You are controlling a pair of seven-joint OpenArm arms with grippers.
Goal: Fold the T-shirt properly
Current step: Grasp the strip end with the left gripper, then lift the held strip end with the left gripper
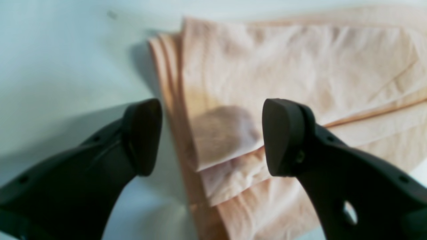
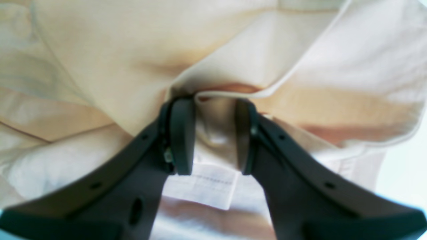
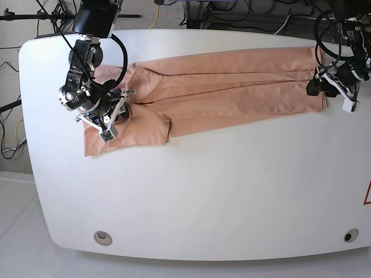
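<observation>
step: lengthwise fold of shirt (image 3: pixel 220 87) laid, long band across table (image 3: pixel 191 197) far side | left gripper (image 1: pixel 211 136) spread, empty, at hem corner | right gripper (image 2: pixel 213 133) part open at collar fabric | next: likely regrip ends, fold across

The salmon-pink cotton T-shirt (image 3: pixel 220 87) is spread lengthwise across the far half of the white rounded table (image 3: pixel 191 191), between both arms.

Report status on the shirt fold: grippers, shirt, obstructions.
Left gripper open over the hem end, holding nothing. Right gripper part open over the T-shirt at the collar end. Shirt folded lengthwise into a long band on the table. Nothing in the way.
</observation>
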